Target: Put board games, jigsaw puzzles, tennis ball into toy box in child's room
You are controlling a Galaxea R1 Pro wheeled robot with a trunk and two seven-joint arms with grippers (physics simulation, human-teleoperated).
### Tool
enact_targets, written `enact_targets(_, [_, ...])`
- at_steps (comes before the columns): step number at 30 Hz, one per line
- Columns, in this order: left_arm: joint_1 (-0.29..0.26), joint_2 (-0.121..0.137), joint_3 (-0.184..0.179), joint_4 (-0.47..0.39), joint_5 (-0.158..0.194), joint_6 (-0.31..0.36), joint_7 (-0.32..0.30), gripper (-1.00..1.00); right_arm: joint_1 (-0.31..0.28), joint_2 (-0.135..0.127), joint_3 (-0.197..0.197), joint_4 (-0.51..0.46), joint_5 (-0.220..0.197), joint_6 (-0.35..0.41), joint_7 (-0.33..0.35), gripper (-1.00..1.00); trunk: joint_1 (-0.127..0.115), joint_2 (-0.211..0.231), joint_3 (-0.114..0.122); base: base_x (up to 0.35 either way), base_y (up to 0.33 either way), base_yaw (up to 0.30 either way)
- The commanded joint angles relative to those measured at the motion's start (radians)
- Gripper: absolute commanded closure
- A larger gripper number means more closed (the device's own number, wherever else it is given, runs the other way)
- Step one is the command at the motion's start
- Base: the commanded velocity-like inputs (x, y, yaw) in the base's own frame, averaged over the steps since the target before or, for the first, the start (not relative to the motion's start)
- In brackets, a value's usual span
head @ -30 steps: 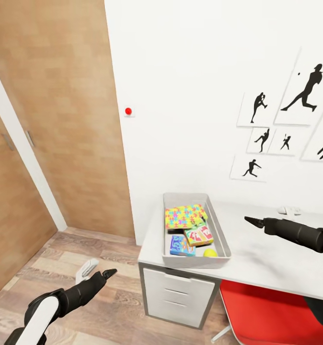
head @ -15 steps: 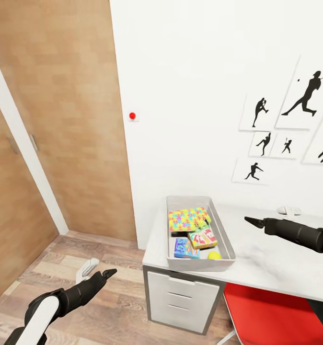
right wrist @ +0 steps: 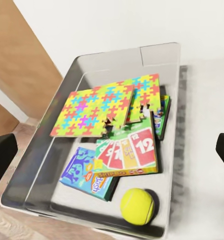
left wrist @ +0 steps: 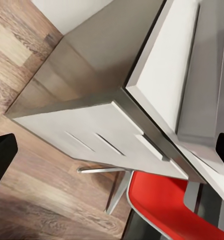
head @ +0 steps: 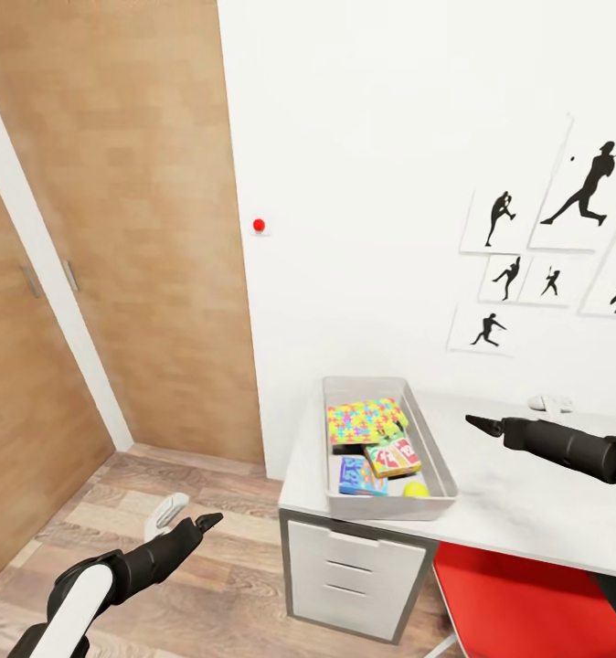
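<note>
The light grey toy box [head: 390, 508] stands at the left end of the table [head: 527, 512]. Inside lie two jigsaw puzzles [head: 365, 420], overlapping, a yellow-green board game [head: 393, 456], a light blue board game [head: 361, 475] and the tennis ball [head: 416, 490]. The right wrist view looks down on them: puzzles [right wrist: 92, 112], card-print game [right wrist: 126, 155], blue game [right wrist: 87, 175], ball [right wrist: 137, 205], and another box edge [right wrist: 162, 117] under the puzzles. My right gripper [head: 477, 422] hovers open over the table, right of the box. My left gripper [head: 203, 523] hangs open over the floor, left of the table.
White drawer fronts [head: 354, 571] face me under the box, also drawers [left wrist: 92, 145] in the left wrist view. A red chair [head: 518, 594] sits under the table. Wooden doors [head: 116, 228] fill the left wall. A small white object [head: 166, 512] lies on the table.
The camera has moved: the table, box and wall pictures have slid right and slightly down in the picture. Both arms hold the same pose. The toys in the box have not shifted.
</note>
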Motion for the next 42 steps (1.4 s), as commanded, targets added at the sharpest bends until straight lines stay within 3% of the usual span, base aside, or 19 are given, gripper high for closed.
enact_targets(1, [-0.001, 0.001, -0.002, -0.001, 0.010, 0.001, 0.009, -1.00, 0.001, 0.000, 0.004, -0.001, -0.012, 0.000, -0.008, -1.00, 0.001, -0.003, -0.002, 0.000, 0.192, 0.000])
enact_targets(9, [-0.001, 0.001, -0.005, -0.001, 0.007, -0.016, 0.009, -1.00, 0.024, -0.001, 0.002, -0.002, -0.019, 0.002, -0.006, -1.00, 0.001, -0.003, -0.001, 0.000, 0.184, -0.002])
enact_targets(15, [-0.001, 0.001, -0.003, 0.012, 0.007, -0.025, 0.009, -1.00, 0.030, -0.008, 0.000, -0.002, -0.064, 0.007, -0.007, -1.00, 0.001, -0.003, 0.000, 0.000, 0.067, -0.120])
enact_targets(24, [-0.003, 0.003, -0.002, 0.039, 0.006, -0.048, 0.009, -1.00, 0.032, -0.012, 0.000, -0.002, -0.094, 0.008, -0.012, -1.00, 0.001, -0.003, 0.004, 0.000, 0.019, -0.234])
enact_targets(42, [-0.003, 0.007, 0.000, 0.074, 0.009, -0.095, 0.009, -1.00, 0.033, -0.013, -0.002, -0.002, -0.104, 0.007, -0.016, -1.00, 0.001, -0.003, 0.013, 0.000, 0.003, -0.274])
